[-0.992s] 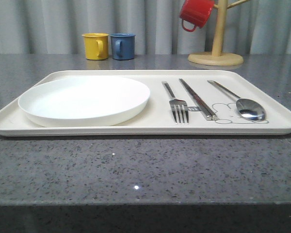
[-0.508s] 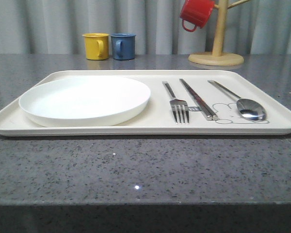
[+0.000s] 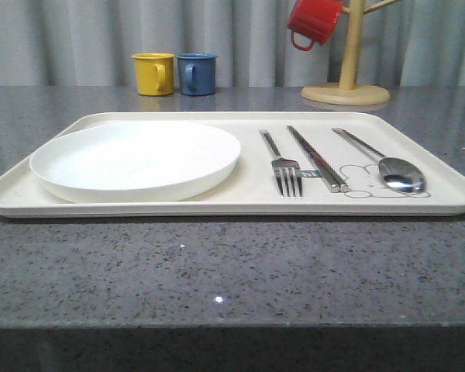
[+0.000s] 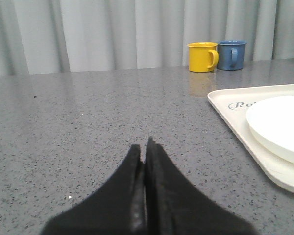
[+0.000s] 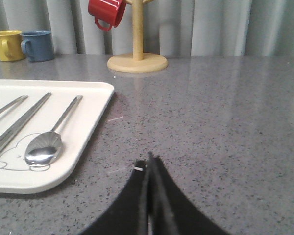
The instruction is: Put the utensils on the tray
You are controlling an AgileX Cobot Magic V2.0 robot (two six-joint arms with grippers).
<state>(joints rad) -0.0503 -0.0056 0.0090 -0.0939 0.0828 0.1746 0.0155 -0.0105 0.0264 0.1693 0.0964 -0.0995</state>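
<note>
You see the fork [image 3: 285,169], chopsticks [image 3: 316,158] and spoon [image 3: 387,164] lying side by side on the tray [image 3: 240,206], right of the white plate [image 3: 136,160]. The left pincer [image 4: 144,149] and right pincer [image 5: 150,161] are each fully closed, empty, above bare desk [image 3: 232,271] beside the tray.

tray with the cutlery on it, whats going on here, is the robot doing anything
Nothing is being handled right now. The fork, chopsticks and spoon all lie on the tray beside the white plate. The left gripper and right gripper are shut and empty, over bare table either side of the tray.
</note>
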